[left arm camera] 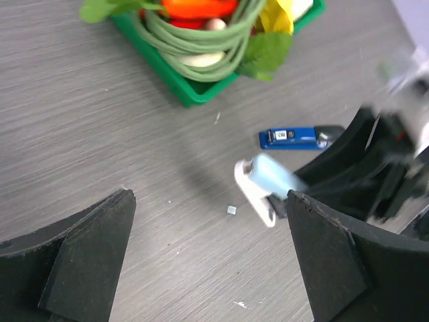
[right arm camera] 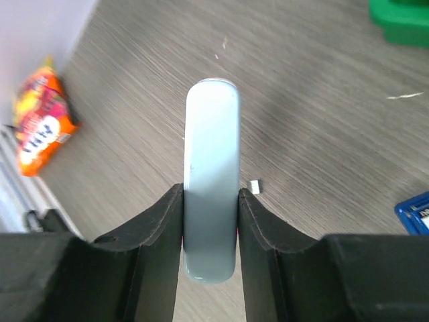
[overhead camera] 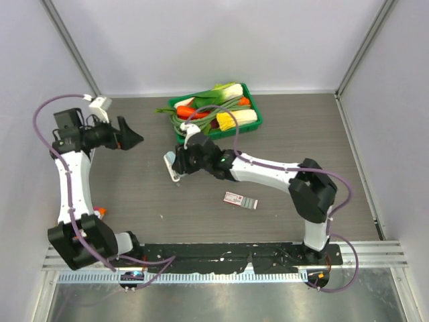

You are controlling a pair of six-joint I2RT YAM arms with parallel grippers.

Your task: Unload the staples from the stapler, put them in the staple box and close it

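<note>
My left gripper (left arm camera: 208, 255) stands wide open, holding nothing. The right gripper (right arm camera: 211, 194) is clamped on the pale teal-and-white oblong thing (right arm camera: 211, 168). In the left wrist view the blue tool (left arm camera: 288, 137) lies flat on the table at 1 o'clock from that oblong, apart from both grippers. A tiny silvery bit, the staples (left arm camera: 231, 210), lies loose at the oblong's 7 o'clock.

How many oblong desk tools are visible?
2. The dark blue tool lies on the table near the green basket; a pale teal stapler is clamped in the right gripper. Others may be hidden.
</note>
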